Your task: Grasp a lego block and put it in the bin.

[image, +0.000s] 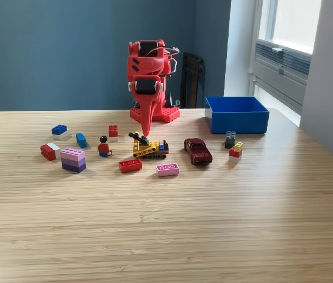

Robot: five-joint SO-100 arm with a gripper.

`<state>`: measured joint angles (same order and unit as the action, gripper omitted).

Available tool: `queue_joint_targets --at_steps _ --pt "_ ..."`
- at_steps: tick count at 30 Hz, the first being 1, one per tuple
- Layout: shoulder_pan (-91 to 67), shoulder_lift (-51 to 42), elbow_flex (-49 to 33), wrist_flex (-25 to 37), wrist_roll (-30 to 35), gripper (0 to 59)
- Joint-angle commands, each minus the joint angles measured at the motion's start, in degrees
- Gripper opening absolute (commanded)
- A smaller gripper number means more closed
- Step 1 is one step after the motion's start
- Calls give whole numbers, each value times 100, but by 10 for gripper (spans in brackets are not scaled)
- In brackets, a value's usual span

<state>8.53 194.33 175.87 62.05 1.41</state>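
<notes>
1. Spreading across the whole lower view, the pale striped wooden tabletop [172,236] carries every toy, and nothing on it looks lifted yet; I judge the task is at its very start.
2. At the back stands the red plastic robot arm [148,76], folded over its base, with its pincer [146,128] pointing down close above the tabletop. It holds nothing, and its tips look drawn together into one point, though the view is too small to be sure.
3. Toward the exterior view's right sits the open-topped blue plastic bin [237,121], well apart from the pincer. Only part of its inside shows, and no block is visible there.
4. What remains, as I judge it: close on a block, lift it, carry it to the bin, let go.
5. Just in front of the pincer lies a yellow and black toy vehicle [149,147], which could get in the way of a reach forward.
6. A dark red toy car [198,151] sits between that vehicle and the bin side.
7. A purple and pink stacked block [73,160] rests at the exterior view's left.
8. Near the front lie a flat red block [130,165] and a flat pink block [167,170], both free of neighbours.
9. A small upright red block [113,131] stands just beside the pincer and looks the nearest candidate.
</notes>
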Motion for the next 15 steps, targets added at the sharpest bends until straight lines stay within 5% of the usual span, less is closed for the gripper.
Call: queue_joint_targets --at_steps 1,6,10,15 --pt "-35 79 -132 -114 79 1" --pt "18 62 -642 -114 167 4" --pt "167 53 -1063 -237 149 97" --pt "308 -563 -1591 -519 272 143"
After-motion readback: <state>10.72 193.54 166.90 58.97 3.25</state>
